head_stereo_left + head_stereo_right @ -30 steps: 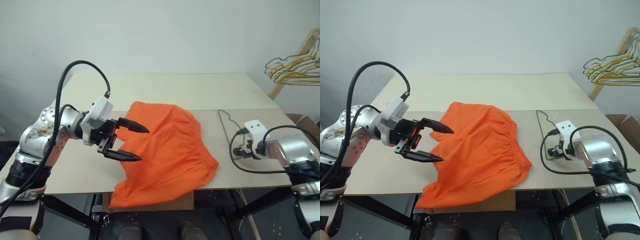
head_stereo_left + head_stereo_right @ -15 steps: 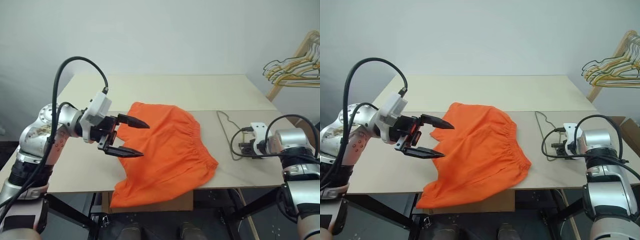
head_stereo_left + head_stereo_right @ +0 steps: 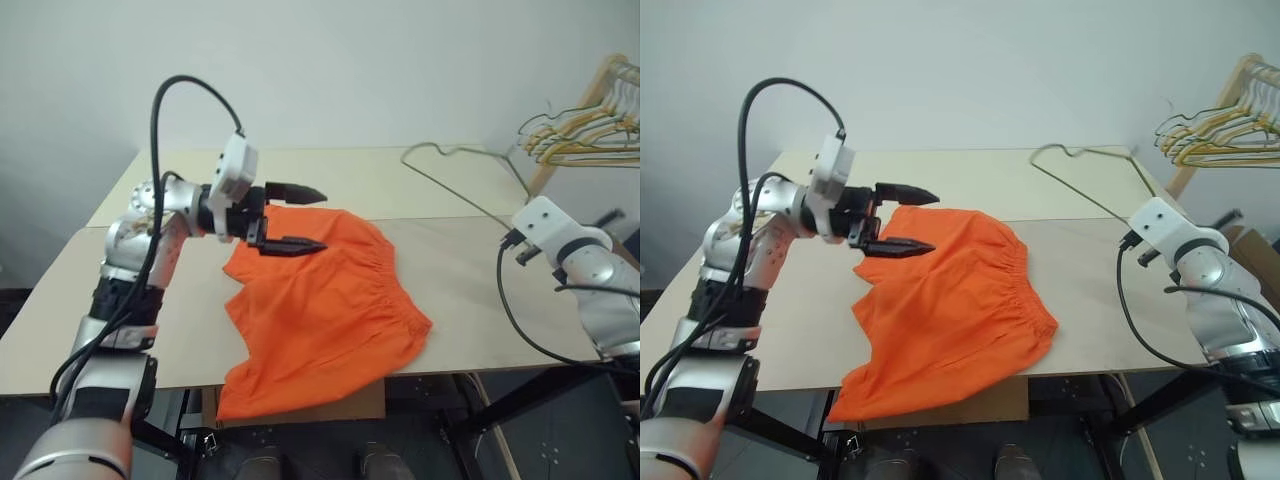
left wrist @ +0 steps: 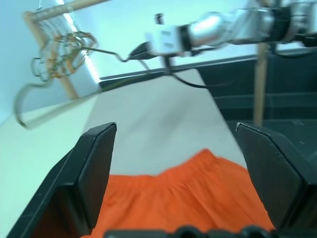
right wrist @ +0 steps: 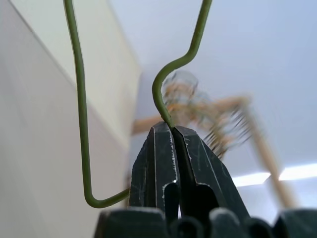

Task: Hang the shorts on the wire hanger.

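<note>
The shorts point(image 3: 325, 305) are seen spread flat on the desk point(image 3: 470, 255), their lower leg draped over the near edge and the gathered waistband turned toward the robot's right. High over the shorts, the left gripper point(image 3: 298, 217) is held level, pointed toward the right, and its jaws are spread wide with nothing between them; from the left wrist view the two black fingers point(image 4: 94, 171) are seen standing far apart, with orange cloth below them and bare desk beyond. No contact between these jaws and the shorts can be made out.

Off to the right, the right gripper point(image 5: 171, 134) is raised clear of the desk. Its jaws are clenched on the wire hanger point(image 3: 455, 180), pinched at a bend in the thin wire, as is plainly shown in the right wrist view. The hanger is carried in the air, its frame stretched back over the far half of the desk, well apart from the shorts.

Farther back at the right, a bunch of yellow hangers point(image 3: 580, 140) is hung on a wooden rack point(image 3: 585, 115) beside the wall.
</note>
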You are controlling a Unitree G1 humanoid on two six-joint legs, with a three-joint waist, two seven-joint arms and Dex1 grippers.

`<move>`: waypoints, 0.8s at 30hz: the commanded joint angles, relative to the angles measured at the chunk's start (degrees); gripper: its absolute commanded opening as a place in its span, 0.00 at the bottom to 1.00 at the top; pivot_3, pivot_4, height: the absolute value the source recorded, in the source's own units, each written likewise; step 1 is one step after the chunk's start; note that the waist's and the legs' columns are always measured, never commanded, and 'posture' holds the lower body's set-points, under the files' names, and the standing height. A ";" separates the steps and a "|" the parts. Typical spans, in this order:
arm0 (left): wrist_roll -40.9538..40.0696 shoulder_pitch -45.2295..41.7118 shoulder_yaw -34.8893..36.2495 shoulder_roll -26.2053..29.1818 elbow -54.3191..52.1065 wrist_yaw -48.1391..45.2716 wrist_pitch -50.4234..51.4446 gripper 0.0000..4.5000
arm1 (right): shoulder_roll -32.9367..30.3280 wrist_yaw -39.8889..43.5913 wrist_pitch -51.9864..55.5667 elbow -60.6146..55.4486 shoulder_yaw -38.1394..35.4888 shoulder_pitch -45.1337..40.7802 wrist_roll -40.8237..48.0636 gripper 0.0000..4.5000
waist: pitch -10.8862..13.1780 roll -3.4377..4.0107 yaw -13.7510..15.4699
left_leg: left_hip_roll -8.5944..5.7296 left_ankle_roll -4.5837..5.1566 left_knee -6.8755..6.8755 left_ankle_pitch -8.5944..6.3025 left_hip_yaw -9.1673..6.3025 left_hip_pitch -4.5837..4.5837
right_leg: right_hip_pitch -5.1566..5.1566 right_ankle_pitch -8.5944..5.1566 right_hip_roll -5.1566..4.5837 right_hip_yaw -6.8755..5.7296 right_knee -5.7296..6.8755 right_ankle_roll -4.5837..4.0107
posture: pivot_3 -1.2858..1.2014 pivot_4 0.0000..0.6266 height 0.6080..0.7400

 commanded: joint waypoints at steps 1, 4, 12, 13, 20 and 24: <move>3.57 -5.65 0.26 -1.17 6.18 3.35 -0.51 0.94 | -2.81 -3.79 -14.31 -2.30 -1.97 1.19 -5.17 0.01 | 0.00 0.00 -0.67 | 0.00 0.00 0.00 0.00 0.00 0.02 | 0.01 0.00 0.02 0.04 0.01 0.00 | 0.50 0.00 1.00; 6.80 -9.11 -0.51 -2.70 12.73 5.38 -0.35 0.94 | -3.72 -3.57 -21.92 -3.76 -3.65 2.25 -6.59 0.01 | 0.01 0.00 -1.58 | -0.02 0.00 0.03 0.00 0.01 0.06 | 0.06 -0.01 0.03 0.13 0.02 -0.02 | 0.49 0.00 1.00; 13.85 -10.55 -6.78 -4.33 20.83 -1.70 -3.84 0.94 | -2.68 0.12 -29.37 -5.33 -5.95 -1.72 -6.92 0.01 | 0.01 -0.01 -2.71 | -0.01 0.00 0.04 0.00 0.00 0.05 | 0.05 -0.04 0.05 0.17 0.02 -0.09 | 0.49 0.00 1.00; 14.93 -10.79 -7.56 -4.74 21.85 -1.87 -4.41 0.94 | -2.28 0.66 -29.43 -5.73 -6.01 -2.43 -6.85 0.01 | 0.01 -0.01 -2.83 | -0.01 0.00 0.04 0.00 -0.01 0.04 | 0.04 -0.05 0.04 0.17 0.01 -0.12 | 0.49 0.00 1.00; 19.79 -11.56 -10.90 -6.80 24.40 -5.47 -7.33 0.85 | -0.81 3.45 -29.48 -6.87 -6.15 -4.75 -7.74 0.00 | 0.02 -0.03 -2.93 | 0.00 0.00 0.04 0.00 -0.03 0.02 | 0.04 -0.06 0.04 0.16 0.01 -0.16 | 0.49 0.00 1.00; 21.10 -12.37 -10.20 -7.73 26.01 -4.07 -7.82 0.60 | -0.25 4.32 -29.67 -7.52 -6.72 -4.49 -8.54 0.00 | 0.02 -0.03 -2.93 | 0.00 0.01 0.04 0.00 -0.04 0.02 | 0.03 -0.05 0.04 0.17 0.03 -0.15 | 0.49 0.00 1.00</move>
